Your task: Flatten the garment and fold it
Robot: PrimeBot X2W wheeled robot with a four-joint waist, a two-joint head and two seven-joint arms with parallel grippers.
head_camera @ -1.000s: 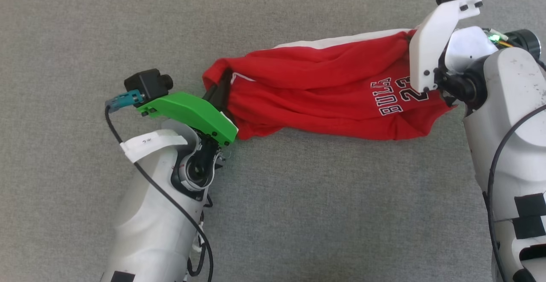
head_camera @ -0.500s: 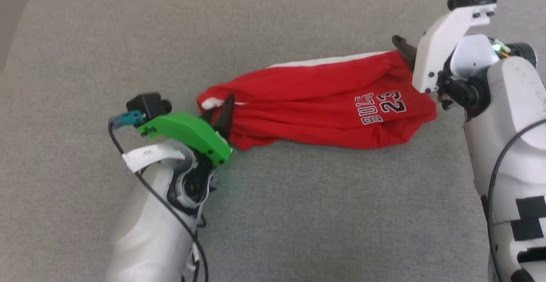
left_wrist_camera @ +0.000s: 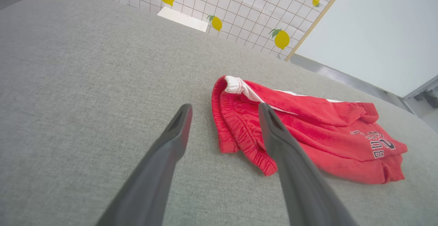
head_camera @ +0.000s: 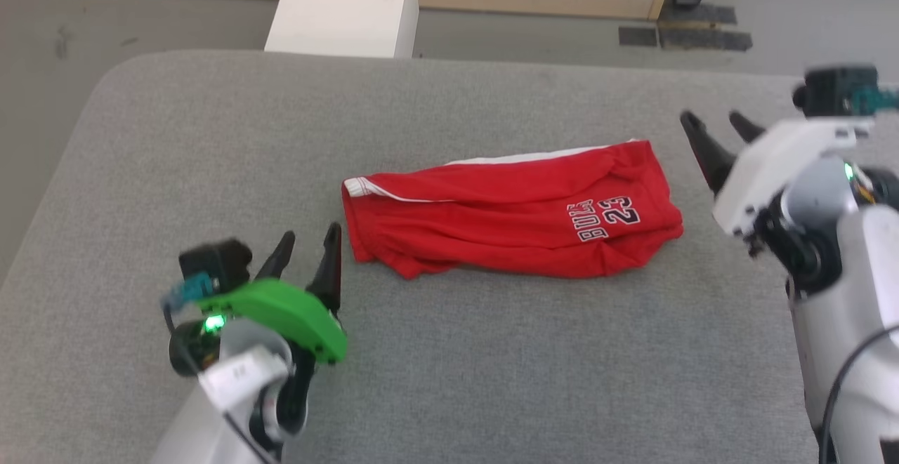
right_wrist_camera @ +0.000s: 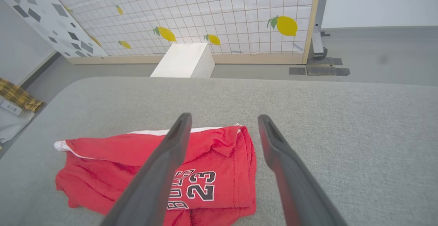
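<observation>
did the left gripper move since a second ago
Yes: the left gripper has let go and pulled back off the shorts, toward the robot, open.

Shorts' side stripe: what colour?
White stripe on the red thin-fabric shorts; clearest in the head view.

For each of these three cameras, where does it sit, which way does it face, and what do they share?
Head view: on the head, looking down at the red shorts on the grey surface; open left gripper lower left, open right gripper right.
Left wrist view: left wrist, facing the shorts' gathered end between its own fingers.
Right wrist view: right wrist, facing the printed end between its fingers.
All share the shorts.
</observation>
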